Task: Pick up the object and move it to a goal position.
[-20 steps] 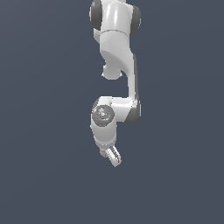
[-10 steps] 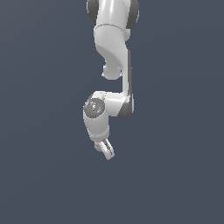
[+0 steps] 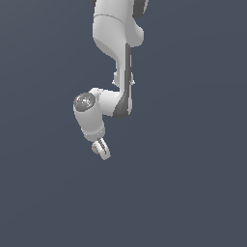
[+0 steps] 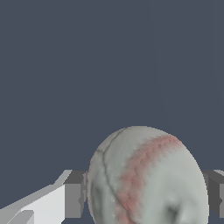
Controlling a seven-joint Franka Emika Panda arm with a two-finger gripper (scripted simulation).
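The object (image 4: pixel 146 175), an off-white ball with a red stitched seam, fills the space between my gripper's (image 4: pixel 144 197) two grey fingers (image 4: pixel 73 194), which press on either side of it. The gripper is shut on the ball. In the exterior view the gripper (image 3: pixel 101 149) hangs at the end of the white arm, pointing down and tilted, over a plain dark grey background. There the ball shows only as a small pale spot (image 3: pixel 95 148) at the fingers. No goal marker appears in either view.
Only the white arm (image 3: pixel 116 58) and a uniform dark grey background are in view. No other objects, edges or containers show.
The arm has swung toward the exterior view's left and the gripper has risen in the picture, still carrying the ball.
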